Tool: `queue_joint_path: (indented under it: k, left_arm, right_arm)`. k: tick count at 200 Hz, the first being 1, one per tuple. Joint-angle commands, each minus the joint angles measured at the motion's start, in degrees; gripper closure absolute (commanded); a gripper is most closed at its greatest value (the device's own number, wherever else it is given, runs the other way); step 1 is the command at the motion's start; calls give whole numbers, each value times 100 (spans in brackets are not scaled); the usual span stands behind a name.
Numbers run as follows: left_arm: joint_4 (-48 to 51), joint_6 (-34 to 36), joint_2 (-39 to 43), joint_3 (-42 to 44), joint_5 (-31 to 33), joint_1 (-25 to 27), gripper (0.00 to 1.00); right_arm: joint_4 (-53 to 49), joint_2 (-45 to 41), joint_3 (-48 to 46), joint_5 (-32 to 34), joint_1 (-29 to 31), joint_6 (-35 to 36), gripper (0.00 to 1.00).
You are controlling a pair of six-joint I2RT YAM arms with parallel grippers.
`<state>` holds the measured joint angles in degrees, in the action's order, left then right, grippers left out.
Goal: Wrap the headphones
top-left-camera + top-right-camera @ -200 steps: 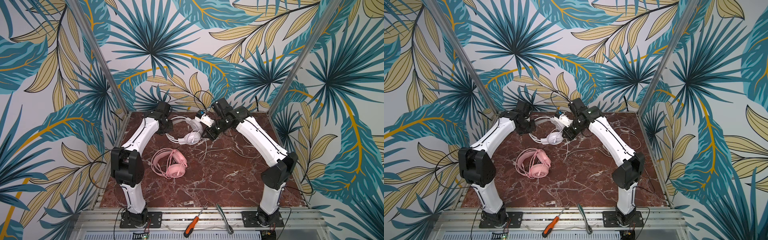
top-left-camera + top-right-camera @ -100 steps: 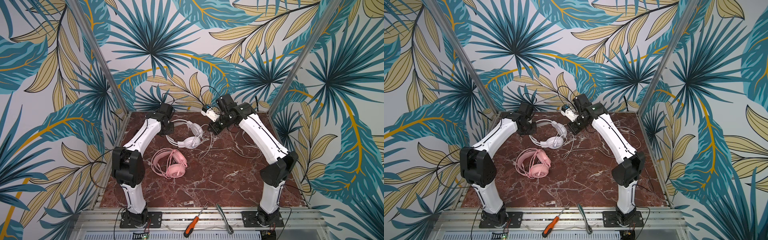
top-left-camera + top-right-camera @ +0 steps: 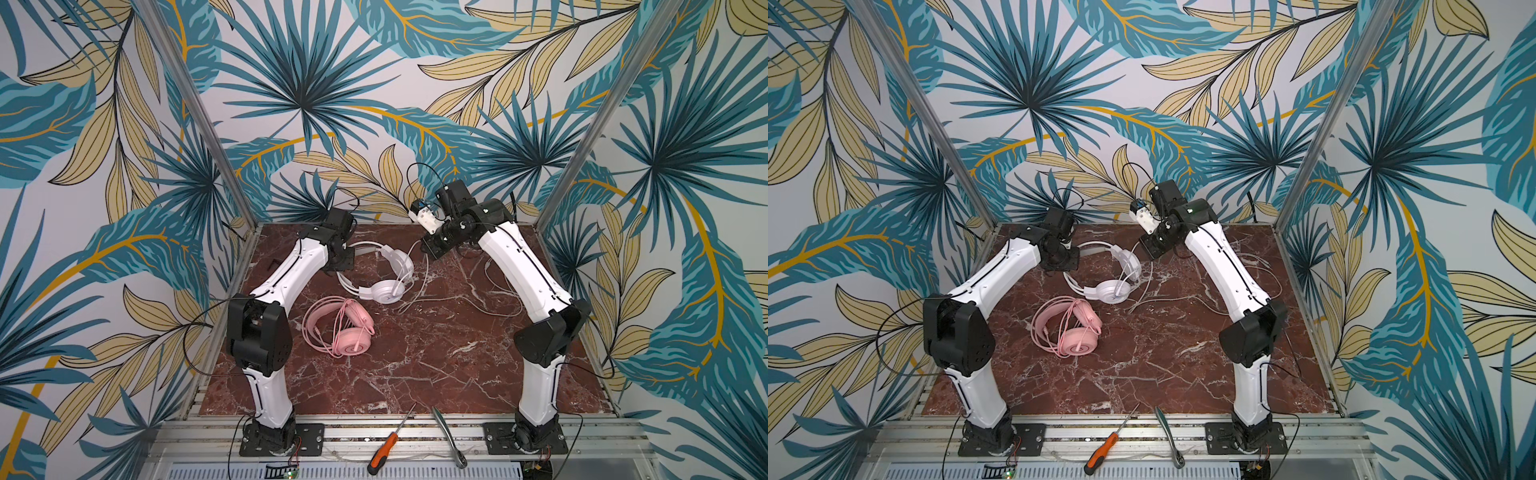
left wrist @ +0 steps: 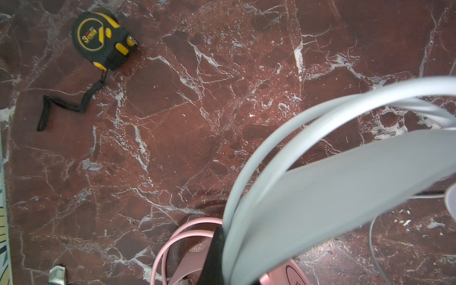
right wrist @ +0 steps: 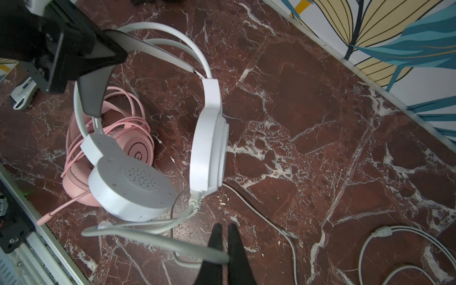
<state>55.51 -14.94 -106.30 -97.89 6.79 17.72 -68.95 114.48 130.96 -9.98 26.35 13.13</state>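
The white headphones (image 3: 388, 291) hang tilted near the back of the marble table (image 3: 415, 365), one cup low over it. My left gripper (image 3: 348, 254) is shut on their headband (image 4: 345, 185); one black finger (image 4: 214, 246) shows beside the band. My right gripper (image 5: 225, 227) is shut on their white cable (image 5: 158, 240) a little way from the cup (image 5: 133, 187), and in both top views it stands right of the headset (image 3: 1148, 249). The pink headphones (image 3: 351, 338) lie flat in front, cable coiled on them (image 5: 138, 145).
More white cable (image 3: 498, 291) trails loose across the table's right side. A yellow-black tape measure (image 4: 103, 39) lies by the left wall. An orange screwdriver (image 3: 384, 449) and a ratchet wrench (image 3: 449, 436) rest on the front rail. Patterned walls close three sides.
My right gripper has risen toward the back wall, still pinching the cable. The white headset has swung right and forward in my left gripper. The pink headset has not moved.
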Motion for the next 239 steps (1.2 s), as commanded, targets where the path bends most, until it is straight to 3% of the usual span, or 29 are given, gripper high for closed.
queue_joint_path:
  k: [1, 20, 43, 147, 211, 239]
  left_arm:
    - [-107, -8, 121, -129, -139, 41, 100]
    - [-99, -117, 53, -262, -240, 47, 100]
    - [-103, -162, -21, -407, -310, 60, 100]
    - [-49, 56, 99, -255, -206, 159, 100]
    - [-50, 191, 101, -197, -235, 159, 100]
    - [-57, 313, 127, -212, -692, 166, 100]
  right_arm:
    - [-237, 91, 141, -478, 90, 212, 100]
    - [-558, 133, 141, -650, 287, 624, 100]
    - [-777, 256, 141, -626, 406, 618, 100]
    - [-269, 403, 275, 402, 165, -1125, 100]
    - [-259, 74, -59, 851, -153, -594, 100]
    - [-362, 73, -120, 1114, -174, -347, 100]
